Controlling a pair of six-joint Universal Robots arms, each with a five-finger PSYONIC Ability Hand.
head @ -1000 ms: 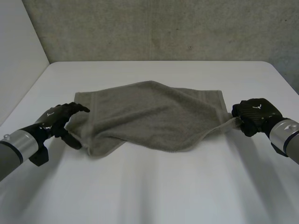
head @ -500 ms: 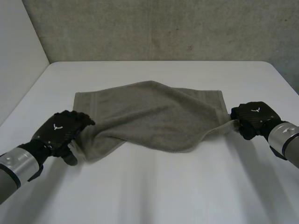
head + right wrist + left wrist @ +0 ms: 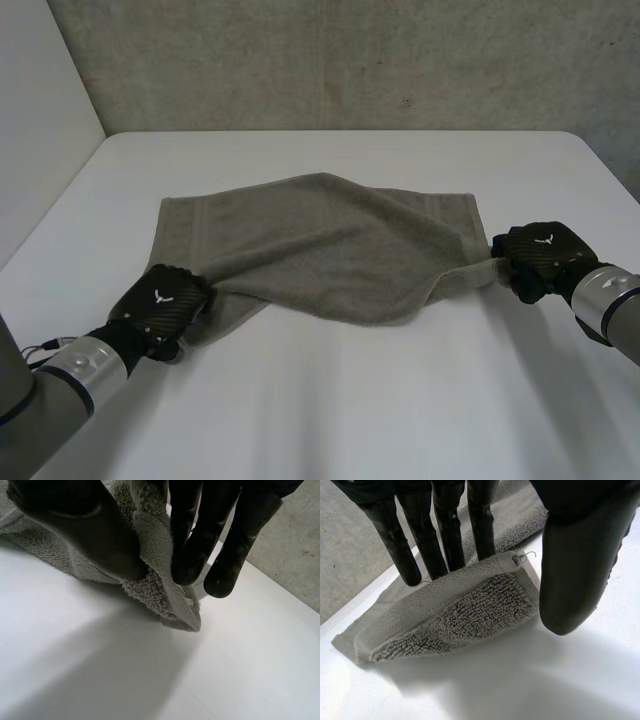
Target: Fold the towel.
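Observation:
The grey-green towel [image 3: 330,245] lies rumpled across the middle of the white table [image 3: 350,410], its near edge partly folded over. My left hand [image 3: 160,305] rests on the towel's near-left corner. In the left wrist view its fingers [image 3: 445,535] stand on top of that corner [image 3: 470,605], while the thumb [image 3: 572,580] stays beside the cloth, apart from it. My right hand [image 3: 540,255] is at the near-right corner. There its thumb [image 3: 85,525] and fingers [image 3: 200,545] pinch the towel's corner [image 3: 165,595], lifted slightly off the table.
A grey wall runs along the table's far edge. A pale wall stands beyond the table's left edge. Bare tabletop stretches in front of the towel and behind it.
My left hand has moved from the towel's left side down onto its near-left corner, palm now turned down and fingers drawn in a little. The right hand has kept its pinch, barely moving.

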